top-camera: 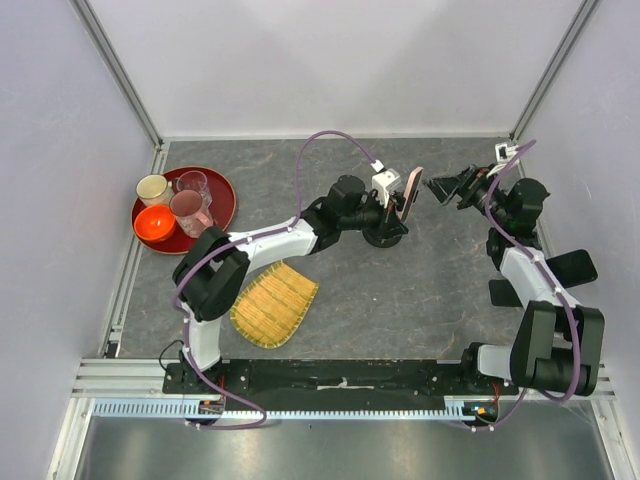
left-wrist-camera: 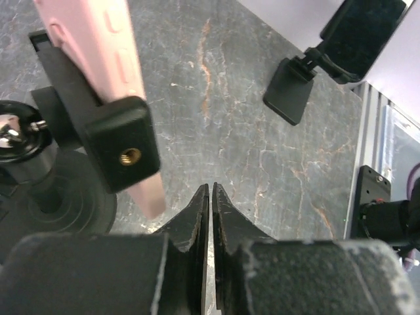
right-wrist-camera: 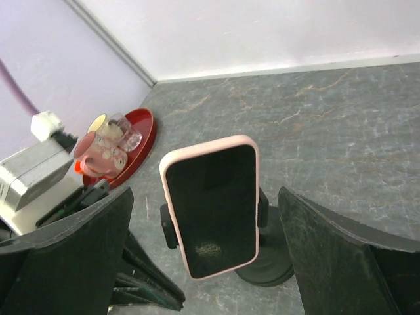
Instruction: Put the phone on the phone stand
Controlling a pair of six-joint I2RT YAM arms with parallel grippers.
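The phone [top-camera: 411,193], black screen with a pale pink case, stands upright in the clamp of the phone stand [top-camera: 385,235], a black post on a round disc base, at mid-table. My left gripper [top-camera: 398,210] is shut and empty, right behind the stand; in the left wrist view its closed tips [left-wrist-camera: 210,190] sit beside the phone's pink back [left-wrist-camera: 98,39] and the clamp [left-wrist-camera: 121,147]. My right gripper [top-camera: 440,188] is open, a little right of the phone; the right wrist view shows the screen [right-wrist-camera: 211,207] between its spread fingers, untouched.
A red tray [top-camera: 228,195] with cups and an orange bowl sits at far left. A yellow woven mat [top-camera: 273,303] lies near the left arm. A flat folding black stand [top-camera: 560,270] lies at right, also in the left wrist view [left-wrist-camera: 315,65].
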